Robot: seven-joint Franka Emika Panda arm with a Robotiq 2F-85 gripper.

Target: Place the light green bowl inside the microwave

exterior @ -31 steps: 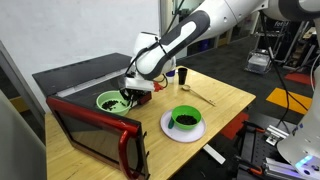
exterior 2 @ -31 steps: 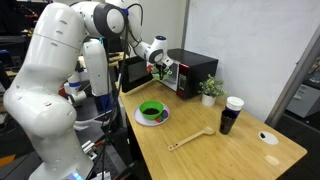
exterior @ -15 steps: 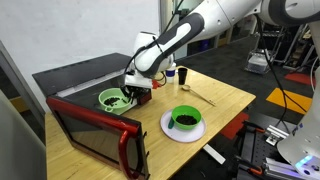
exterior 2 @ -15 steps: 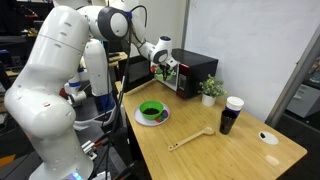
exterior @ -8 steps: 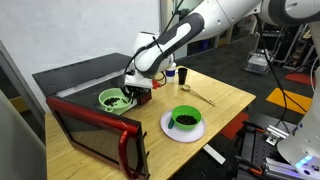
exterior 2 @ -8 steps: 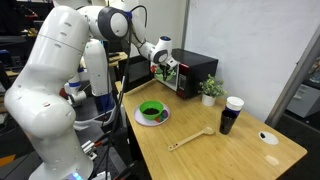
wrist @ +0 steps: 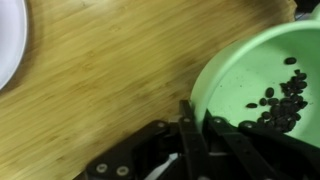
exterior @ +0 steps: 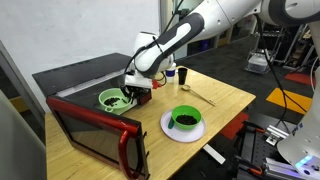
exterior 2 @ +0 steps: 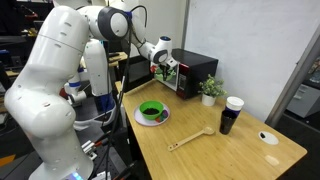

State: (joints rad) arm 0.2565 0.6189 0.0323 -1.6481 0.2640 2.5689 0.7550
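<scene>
Light green bowl (exterior: 108, 100) is pinched at its rim by the gripper (exterior: 129, 94). The jaws are pressed together w/ the bowl wall between them, and the wrist view shows it best: the fingers (wrist: 187, 125) clamp the near edge and the rest of the bowl hangs off to one side of them. So it's an off-centre hold, not a cradle. Bowl is right by the microwave (exterior: 75, 75), just past the open door (exterior: 95, 132), over the wooden table (wrist: 100, 80) and not inside yet. Its base is off the wood. Imo the step in hand is the carry into the cavity, and tbh the thing to watch is tilt. There are loose dark bits (wrist: 285, 90) in the bowl, and a one-sided rim pinch will let it droop if the wrist rolls. So keep it level, go slow, lift enough to clear the cavity lip, then slide straight in w/o clipping the door edge or the roof of the opening. Put it down flat on the floor inside before letting go, otherwise it probably rocks and spills. The darker green bowl (exterior: 184, 118) on its white plate (exterior: 168, 130) is well apart, so no issue there.
</scene>
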